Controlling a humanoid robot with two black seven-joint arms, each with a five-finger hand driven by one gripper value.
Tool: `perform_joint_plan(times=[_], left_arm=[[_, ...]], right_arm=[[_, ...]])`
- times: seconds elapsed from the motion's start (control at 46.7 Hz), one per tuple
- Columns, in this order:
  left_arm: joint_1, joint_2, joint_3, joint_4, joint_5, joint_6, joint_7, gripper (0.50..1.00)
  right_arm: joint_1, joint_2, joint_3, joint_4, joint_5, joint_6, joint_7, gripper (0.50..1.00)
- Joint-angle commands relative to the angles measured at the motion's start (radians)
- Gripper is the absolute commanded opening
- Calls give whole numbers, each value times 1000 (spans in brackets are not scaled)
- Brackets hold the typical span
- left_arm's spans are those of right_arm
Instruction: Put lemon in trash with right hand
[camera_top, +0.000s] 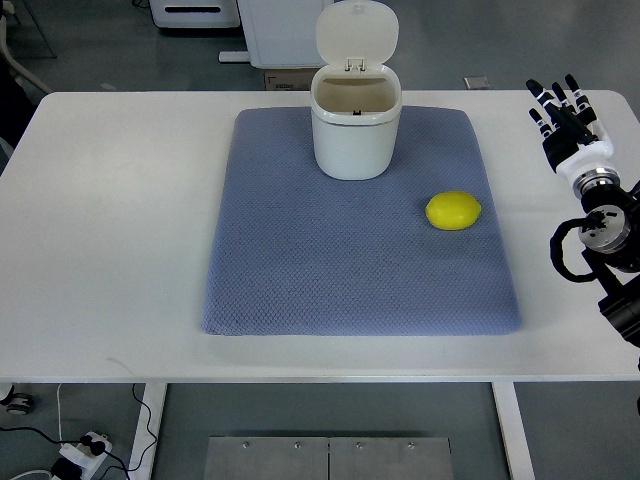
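Fingers (556, 104) spread, 1 lemon (454, 211), 1 bin (355, 122)

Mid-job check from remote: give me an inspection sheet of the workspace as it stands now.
Surface: white table with a blue-grey mat lying flat in the middle.
Job's things: lemon on the mat's right part, untouched; white trash bin upright at the mat's far edge, lid up, left of and beyond the lemon.
Clutter: nothing seen on the table.
Hands: right hand over the table's far right corner, fingers extended, holding nothing; left hand not in view.
Cables: black loop at the right arm's wrist; power strip and cords on the floor, lower left.
Surroundings: grey floor, white furniture behind the table.
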Motion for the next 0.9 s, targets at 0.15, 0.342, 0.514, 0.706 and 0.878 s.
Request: perform_joint_plan(times=[0.15, 0.342, 0.514, 0.706, 0.878], left_arm=[[1, 0, 0, 0, 0, 0, 0, 1000], [0, 0, 0, 0, 0, 0, 0, 1000], [0, 0, 0, 0, 0, 0, 0, 1000], [0, 0, 0, 0, 0, 0, 0, 1000], [0, 0, 0, 0, 0, 0, 0, 1000]], right_arm=[[2, -3, -37, -2, 0, 0, 5, 1000], [-5, -15, -46, 3, 2, 3, 3, 1000], [6, -72, -142, 14, 0, 20, 9, 1000], [115, -193, -406, 64, 2, 4, 18, 1000], [210, -287, -618, 100, 0, 1, 17, 1000]])
